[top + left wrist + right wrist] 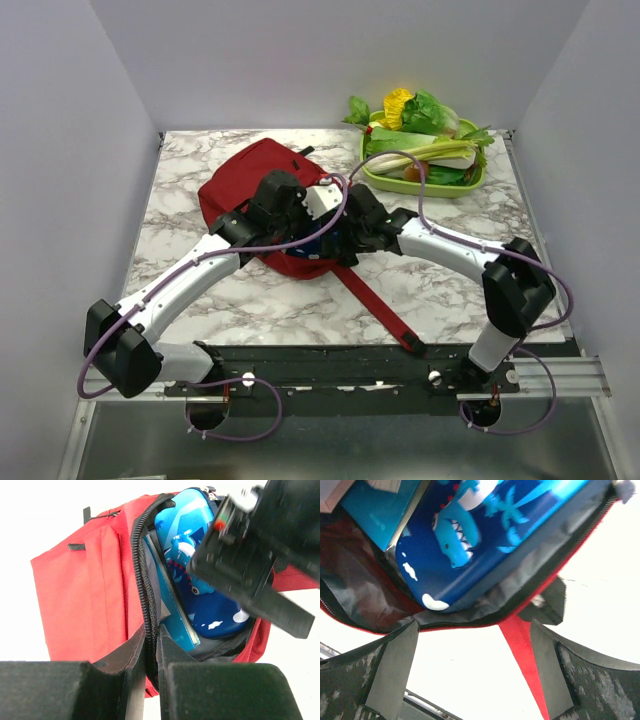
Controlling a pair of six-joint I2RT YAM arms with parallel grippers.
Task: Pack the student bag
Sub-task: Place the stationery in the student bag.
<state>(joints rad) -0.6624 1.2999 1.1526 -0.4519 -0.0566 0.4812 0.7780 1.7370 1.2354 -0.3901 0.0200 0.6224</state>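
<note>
The student bag [245, 180], dark red with grey lining, lies on the marble table with its mouth facing the arms. My left gripper [151, 647] is shut on the bag's black zipper edge [142, 580] and holds the mouth open. Inside are a blue dinosaur-print pencil case [200, 580] and a teal book [172, 615]. My right gripper [472, 665] stands open just outside the lower lip of the bag [485, 617], below the pencil case [470, 535], with nothing between its fingers. Both grippers meet at the bag's mouth in the top view, left gripper [305, 232] and right gripper [348, 235].
A red strap [380, 315] runs from the bag toward the near table edge and passes close to my right finger [550, 670]. A green tray [420, 188] of vegetables stands at the back right. White walls close in the table's sides.
</note>
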